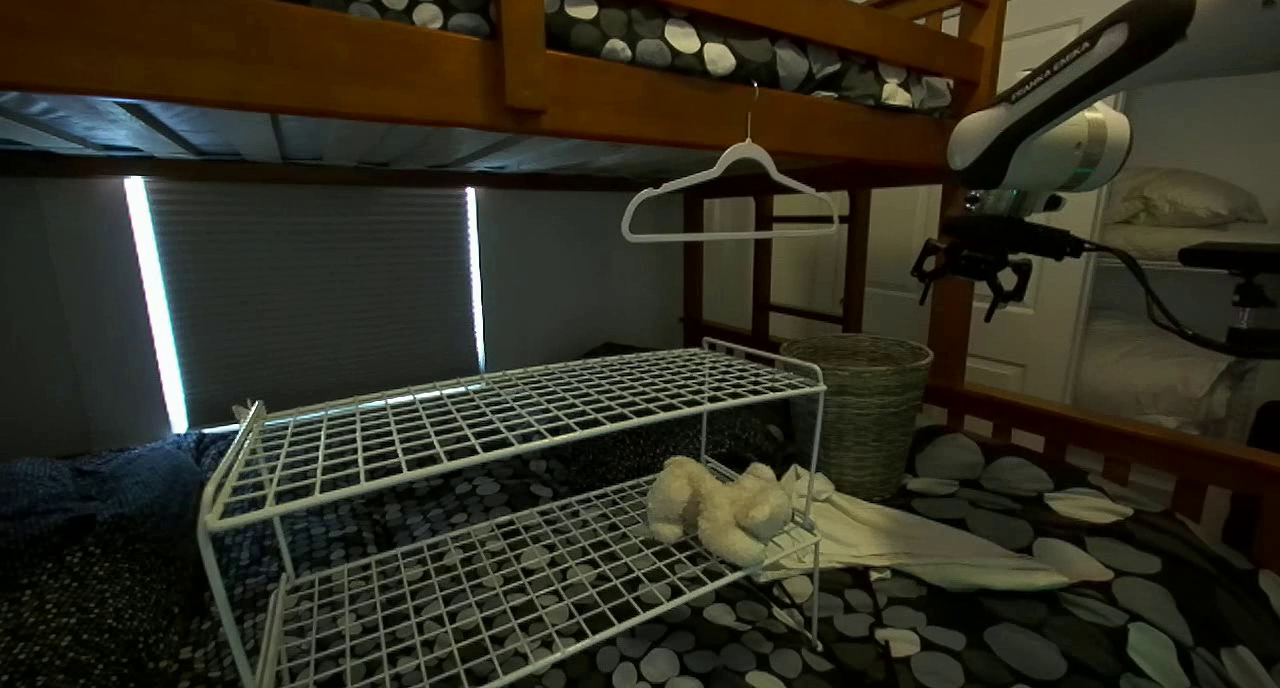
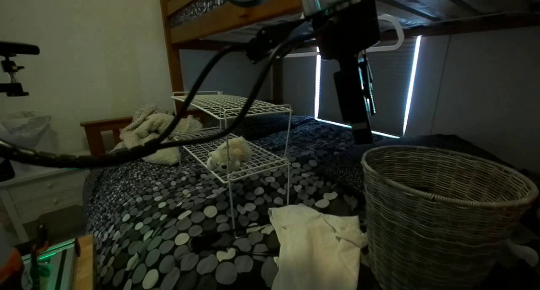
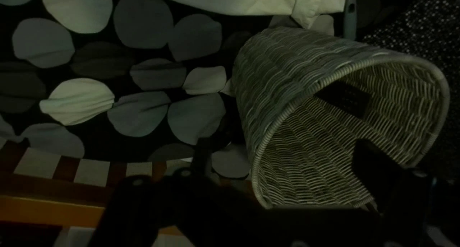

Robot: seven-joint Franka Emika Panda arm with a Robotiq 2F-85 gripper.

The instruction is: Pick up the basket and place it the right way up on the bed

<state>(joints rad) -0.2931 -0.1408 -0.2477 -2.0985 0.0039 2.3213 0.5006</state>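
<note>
Circle-patterned bedding (image 2: 160, 235) on wooden bunk bed (image 1: 640, 103), wicker basket (image 2: 430, 235) upright on it, gripper (image 1: 956, 310) apart, jaws spread wide, dark patch (image 3: 345, 98) inside basket, wrist view only.

The rack (image 1: 500, 462) is thin white wire, smooth, with a faint sheen. Just beside it, the basket (image 1: 862, 423) is woven wicker, ridged, rough and matt to my eye. The toy (image 1: 715, 510) on the rack's lower tier is fluffy plush; the cloth (image 2: 316, 248) near the rack looks soft and creased. Under the rack, the bedding (image 2: 177, 214) is matt printed fabric, rumpled in places. Higher than the rack, the bed (image 1: 300, 58) shows smooth brown wood with a varnished glow, and the hanger (image 1: 748, 152) looks like smooth white plastic. Behind the rack, the blind (image 1: 320, 298) is dull and finely pleated. Also above rack height, the arm (image 1: 1085, 143) has a smooth, slightly glossy white shell; the gripper (image 1: 957, 306) is dull black, metal or plastic, I can't tell which.
</note>
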